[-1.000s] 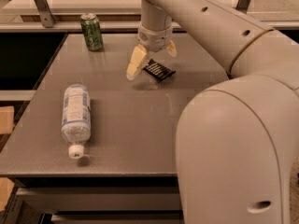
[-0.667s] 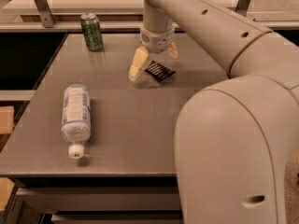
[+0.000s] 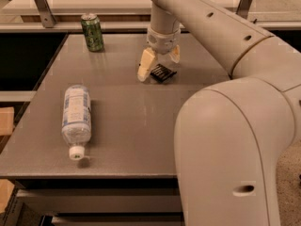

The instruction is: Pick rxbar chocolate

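Observation:
The rxbar chocolate (image 3: 162,72) is a small flat black bar with thin white lines, lying on the grey table (image 3: 131,112) at the middle back. My gripper (image 3: 160,64) hangs over it from the white arm, open. One pale finger (image 3: 146,65) reaches down to the table just left of the bar. The other finger (image 3: 175,54) sits behind the bar on its right. The bar lies between the two fingers and is partly hidden by them.
A green can (image 3: 92,32) stands upright at the back left. A clear water bottle (image 3: 76,118) with a white cap lies on its side at the front left. My arm's large white body (image 3: 235,145) fills the right foreground. A rail (image 3: 70,26) runs behind the table.
The gripper has shifted slightly right and down around the bar. The bar, can and bottle have not moved.

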Action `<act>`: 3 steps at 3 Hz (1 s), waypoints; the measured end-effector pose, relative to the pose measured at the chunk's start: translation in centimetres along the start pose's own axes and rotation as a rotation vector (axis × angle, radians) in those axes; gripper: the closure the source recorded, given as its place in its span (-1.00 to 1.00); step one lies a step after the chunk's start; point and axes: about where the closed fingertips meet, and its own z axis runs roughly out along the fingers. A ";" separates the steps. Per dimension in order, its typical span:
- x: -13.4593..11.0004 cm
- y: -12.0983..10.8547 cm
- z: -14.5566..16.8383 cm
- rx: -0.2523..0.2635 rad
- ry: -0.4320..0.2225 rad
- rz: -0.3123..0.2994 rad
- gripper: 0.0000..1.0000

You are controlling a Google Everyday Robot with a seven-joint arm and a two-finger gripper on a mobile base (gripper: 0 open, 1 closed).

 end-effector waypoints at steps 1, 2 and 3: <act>-0.4 0.0 0.3 0.001 -0.010 -0.001 -0.17; -0.5 0.0 -0.3 0.001 -0.010 -0.001 0.28; -0.6 0.0 -1.2 0.001 -0.010 -0.001 0.76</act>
